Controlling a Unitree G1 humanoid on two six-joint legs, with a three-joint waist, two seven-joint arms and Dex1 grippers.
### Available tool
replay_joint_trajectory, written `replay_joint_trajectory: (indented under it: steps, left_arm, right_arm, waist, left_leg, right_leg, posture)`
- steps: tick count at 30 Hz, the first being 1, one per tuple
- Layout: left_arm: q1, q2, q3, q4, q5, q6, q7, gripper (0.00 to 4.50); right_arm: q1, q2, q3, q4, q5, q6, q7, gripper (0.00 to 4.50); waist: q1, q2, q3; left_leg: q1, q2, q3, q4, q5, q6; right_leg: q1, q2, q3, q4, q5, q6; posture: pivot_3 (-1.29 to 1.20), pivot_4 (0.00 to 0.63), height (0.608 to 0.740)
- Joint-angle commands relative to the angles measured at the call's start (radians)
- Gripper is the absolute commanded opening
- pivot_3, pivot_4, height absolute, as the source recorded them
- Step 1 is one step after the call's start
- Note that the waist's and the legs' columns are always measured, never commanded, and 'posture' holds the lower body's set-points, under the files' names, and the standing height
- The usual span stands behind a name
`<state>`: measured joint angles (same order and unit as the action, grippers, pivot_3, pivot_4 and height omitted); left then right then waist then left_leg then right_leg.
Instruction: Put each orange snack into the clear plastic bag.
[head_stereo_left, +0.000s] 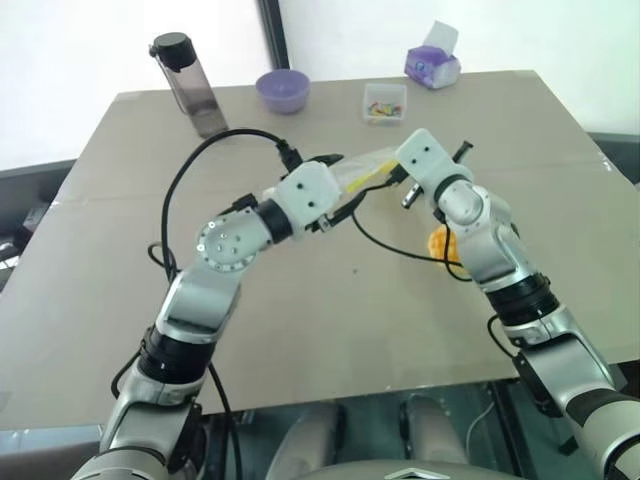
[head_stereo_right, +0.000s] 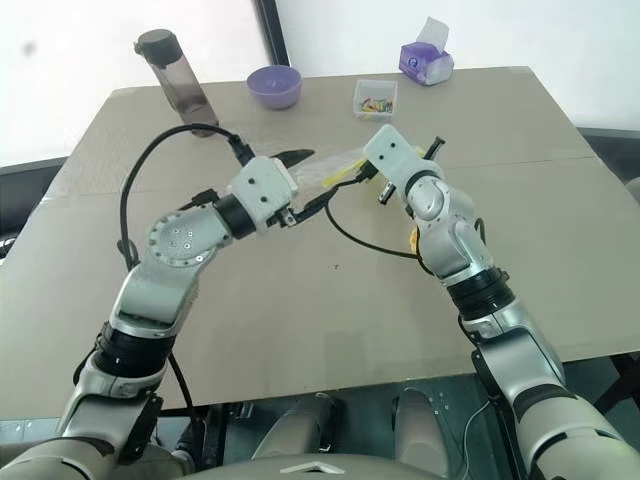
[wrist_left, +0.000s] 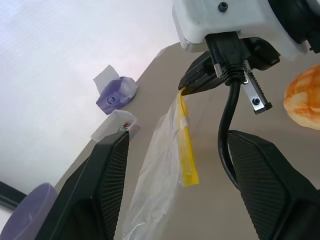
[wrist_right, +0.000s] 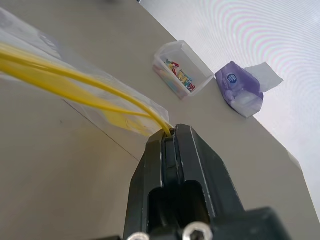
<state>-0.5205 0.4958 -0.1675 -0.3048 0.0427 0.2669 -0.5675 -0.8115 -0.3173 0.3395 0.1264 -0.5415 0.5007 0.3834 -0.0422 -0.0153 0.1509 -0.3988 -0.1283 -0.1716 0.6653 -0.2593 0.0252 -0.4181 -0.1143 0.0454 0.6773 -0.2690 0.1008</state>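
My right gripper (wrist_right: 172, 132) pinched shut the clear plastic bag (wrist_left: 165, 170) at its yellow seal strip (wrist_left: 186, 145); the bag stretched lengthwise toward my left gripper (wrist_left: 175, 200), whose fingers stood wide apart around it.

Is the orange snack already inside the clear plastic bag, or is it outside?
Outside. The orange snack lies on the table beside the right arm, while the clear plastic bag hangs empty, pinched by the right gripper at its yellow strip.

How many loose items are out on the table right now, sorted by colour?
Purple: 2, the bowl and the tissue pack
Orange: 1, the orange snack
Clear: 2, the clear plastic bag, pinched at its yellow strip by the right gripper, and the small box of coloured bits
Dark: 1, the bottle
Total: 6
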Motion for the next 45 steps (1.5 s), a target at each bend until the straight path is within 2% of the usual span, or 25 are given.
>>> replay_joint_trajectory:
  steps: [1,6,12,18,25,35,45]
  left_arm:
    - [-0.007,-0.063,0.081,-0.023,-0.090,0.005,0.030,3.26]
    - [0.040,-0.066,0.128,-0.064,-0.241,-0.004,-0.069,3.26]
    - [0.038,0.000,0.081,0.008,-0.103,-0.058,-0.038,3.26]
    - [-0.036,-0.017,0.017,0.120,0.040,-0.091,0.037,3.26]
    - [-0.078,-0.038,-0.026,0.171,0.098,-0.113,0.044,3.26]
    - [-0.118,-0.046,-0.101,0.185,0.182,-0.053,0.008,3.26]
    - [-0.147,-0.074,-0.119,0.237,0.258,-0.047,0.037,3.26]
  right_arm:
    - [-0.003,-0.011,-0.006,-0.018,-0.010,-0.005,-0.005,0.00]
    - [-0.002,-0.011,-0.004,-0.019,-0.009,-0.004,-0.006,0.00]
    - [-0.004,-0.006,0.000,-0.014,-0.007,-0.008,-0.007,0.00]
    - [-0.004,-0.007,0.001,-0.017,-0.008,-0.011,-0.006,0.00]
    - [0.003,-0.002,0.007,-0.030,-0.010,-0.006,-0.004,0.00]
    - [0.006,0.008,0.017,-0.033,-0.012,-0.010,-0.006,0.00]
    - [0.006,0.018,0.018,-0.037,-0.013,-0.007,-0.007,0.00]
  waist:
    - [0.000,0.000,0.000]
    - [-0.003,0.000,0.000]
    - [-0.001,0.000,0.000]
    - [0.001,0.000,0.000]
    - [-0.002,0.000,0.000]
    - [-0.002,0.000,0.000]
    - [-0.001,0.000,0.000]
  left_leg:
    - [0.000,0.000,0.000,0.000,0.000,0.000]
    - [0.000,0.000,0.000,0.000,0.000,0.000]
    - [0.000,0.000,0.000,0.001,0.000,0.000]
    - [0.000,0.000,0.000,0.001,0.000,0.000]
    - [0.000,0.000,0.000,0.001,0.000,0.000]
    - [0.000,0.000,0.000,0.001,0.000,0.000]
    - [0.000,0.000,0.000,0.001,0.000,0.000]
  right_leg:
    - [0.000,0.000,0.000,0.000,0.000,0.000]
    - [0.000,0.000,0.000,0.000,0.000,0.000]
    - [0.000,0.000,0.000,0.001,0.000,0.000]
    - [0.000,0.000,0.000,0.001,0.000,0.000]
    - [0.000,0.000,0.000,0.001,0.000,0.000]
    - [0.000,0.000,0.000,0.001,0.000,0.000]
    - [0.000,0.000,0.000,0.001,0.000,0.000]
  posture:
    - [0.00,0.150,0.740]
    - [0.00,0.150,0.740]
    - [0.00,0.150,0.740]
    - [0.00,0.150,0.740]
    - [0.00,0.150,0.740]
    - [0.00,0.150,0.740]
    - [0.00,0.150,0.740]
